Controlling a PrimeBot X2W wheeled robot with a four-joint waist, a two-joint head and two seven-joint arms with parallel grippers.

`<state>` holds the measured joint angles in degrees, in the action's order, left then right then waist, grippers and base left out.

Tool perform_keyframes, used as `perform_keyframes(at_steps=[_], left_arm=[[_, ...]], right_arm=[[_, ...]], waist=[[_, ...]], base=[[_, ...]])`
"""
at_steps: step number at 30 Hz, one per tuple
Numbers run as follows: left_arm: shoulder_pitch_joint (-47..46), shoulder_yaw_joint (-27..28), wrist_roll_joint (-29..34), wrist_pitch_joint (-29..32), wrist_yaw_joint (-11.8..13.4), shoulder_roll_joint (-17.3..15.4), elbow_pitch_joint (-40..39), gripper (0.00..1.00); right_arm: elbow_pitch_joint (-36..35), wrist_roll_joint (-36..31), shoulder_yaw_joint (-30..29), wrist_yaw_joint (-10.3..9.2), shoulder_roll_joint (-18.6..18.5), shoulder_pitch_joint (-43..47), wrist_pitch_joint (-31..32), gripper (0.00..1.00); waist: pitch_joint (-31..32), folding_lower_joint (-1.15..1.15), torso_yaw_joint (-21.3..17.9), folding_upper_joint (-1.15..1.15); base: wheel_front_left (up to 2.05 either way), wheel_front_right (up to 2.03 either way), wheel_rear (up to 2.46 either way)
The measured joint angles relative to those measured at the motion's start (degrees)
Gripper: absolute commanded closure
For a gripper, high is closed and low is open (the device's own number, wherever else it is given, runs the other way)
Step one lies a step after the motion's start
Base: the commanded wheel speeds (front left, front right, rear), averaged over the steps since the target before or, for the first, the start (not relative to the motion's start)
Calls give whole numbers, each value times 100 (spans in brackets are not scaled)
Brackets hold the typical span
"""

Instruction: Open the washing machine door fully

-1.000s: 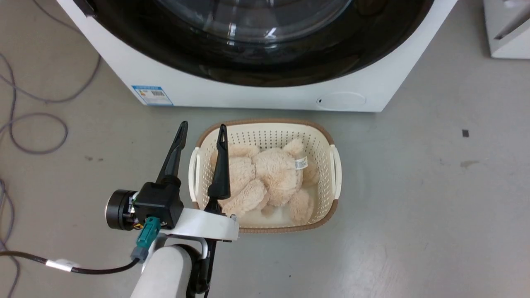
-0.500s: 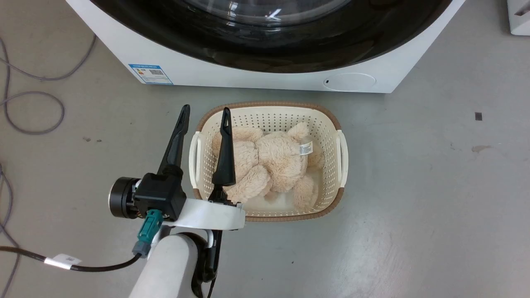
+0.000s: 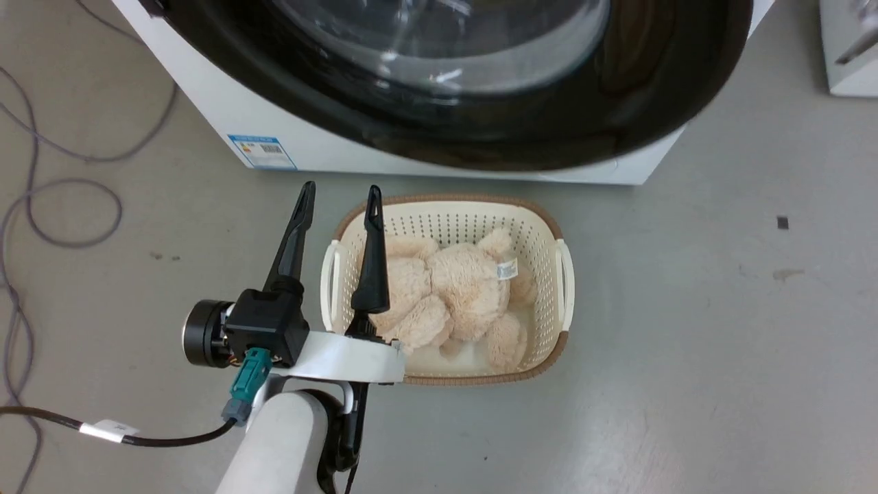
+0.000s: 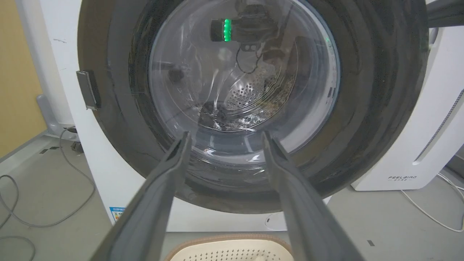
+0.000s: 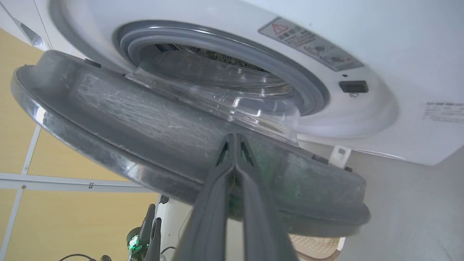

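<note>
The washing machine (image 3: 206,103) stands at the top of the head view. Its glossy-black washing machine door (image 3: 480,130) hangs ajar, swung out from the front. In the right wrist view the door's dark grey inner rim (image 5: 145,127) and clear glass bowl (image 5: 224,94) stand off the grey rubber ring (image 5: 224,41). My right gripper (image 5: 235,137) is shut, its tips against that inner rim behind the door. My left gripper (image 3: 339,195) is open and empty, low in front of the door (image 4: 377,90), apart from it.
A cream basket (image 3: 562,274) holding a beige plush bear (image 3: 459,288) sits on the floor just under the door, beside my left fingers. Grey cables (image 3: 68,206) loop on the floor at left. A white slanted appliance (image 4: 427,137) stands to the machine's right.
The door's lower edge now covers the small round cover on the machine's front, so the door has swung outward. The head camera shifted. My left gripper holds about the same pose, still open.
</note>
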<state>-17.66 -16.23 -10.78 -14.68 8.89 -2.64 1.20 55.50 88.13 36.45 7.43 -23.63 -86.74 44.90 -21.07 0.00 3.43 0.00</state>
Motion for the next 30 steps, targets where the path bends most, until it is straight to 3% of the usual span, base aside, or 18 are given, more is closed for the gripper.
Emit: perform_keyframes(at_steps=[30], left_arm=[[738,176,-1,0,-100,-1,355,0]], right_arm=[[-1057,716,91,0,-58,2120,893,100]], waist=[[1305,-1,45,0]], base=[[0,0,0]])
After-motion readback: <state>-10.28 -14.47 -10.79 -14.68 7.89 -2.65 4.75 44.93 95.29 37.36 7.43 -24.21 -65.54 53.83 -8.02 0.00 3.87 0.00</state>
